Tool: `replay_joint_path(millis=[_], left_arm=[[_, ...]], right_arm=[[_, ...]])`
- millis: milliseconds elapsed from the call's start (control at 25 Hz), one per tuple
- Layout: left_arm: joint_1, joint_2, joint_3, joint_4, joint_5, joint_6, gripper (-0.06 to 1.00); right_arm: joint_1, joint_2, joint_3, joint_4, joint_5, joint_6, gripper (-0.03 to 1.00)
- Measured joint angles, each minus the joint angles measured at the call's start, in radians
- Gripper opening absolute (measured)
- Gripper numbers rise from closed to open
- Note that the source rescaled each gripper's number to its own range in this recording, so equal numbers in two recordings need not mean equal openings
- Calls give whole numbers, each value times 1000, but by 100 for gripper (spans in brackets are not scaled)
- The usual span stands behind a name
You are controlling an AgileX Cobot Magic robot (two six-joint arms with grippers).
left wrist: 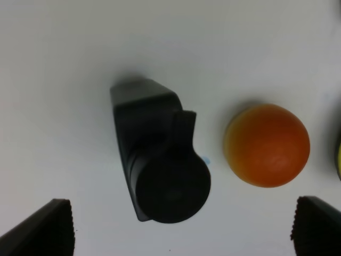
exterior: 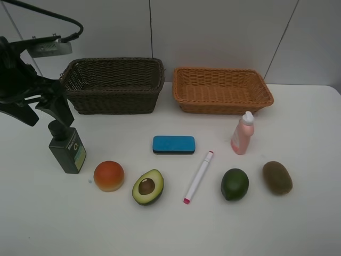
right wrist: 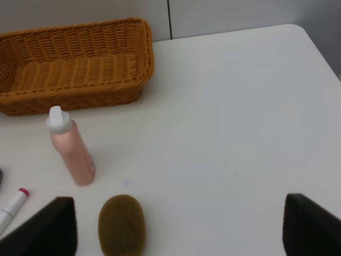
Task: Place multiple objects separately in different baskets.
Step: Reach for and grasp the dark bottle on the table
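Overhead, eight items are seen on the white desk (exterior: 298, 224) in front of two wicker baskets, the dark brown basket (exterior: 113, 85) left of the orange-tan basket (exterior: 221, 90): dark green pump bottle (exterior: 67, 149), orange-red fruit (exterior: 108, 175), avocado half (exterior: 147, 186), blue eraser (exterior: 173, 144), white-pink marker (exterior: 199, 177), green lime (exterior: 235, 184), brown kiwi (exterior: 277, 177) and upright pink bottle (exterior: 242, 133). From the left wrist, the left claw (left wrist: 180, 229) is shown spread wide and gripping nothing, poised over the pump bottle's cap, the fruit just beside. From the right wrist, the right claw (right wrist: 178, 224) is likewise shown wide open and empty, near the kiwi and pink bottle.
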Motion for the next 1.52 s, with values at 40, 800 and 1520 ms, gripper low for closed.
replay_joint_path(millis=[40, 800, 1520], left_arm=[[0, 8, 0, -4, 1, 2, 100], [-126, 87, -1, 206, -79, -217, 100], [-126, 227, -2, 213, -109, -232, 100]], right_arm=[[0, 0, 0, 0, 0, 0, 96], [0, 0, 0, 0, 0, 0, 96], [0, 0, 0, 0, 0, 0, 96]])
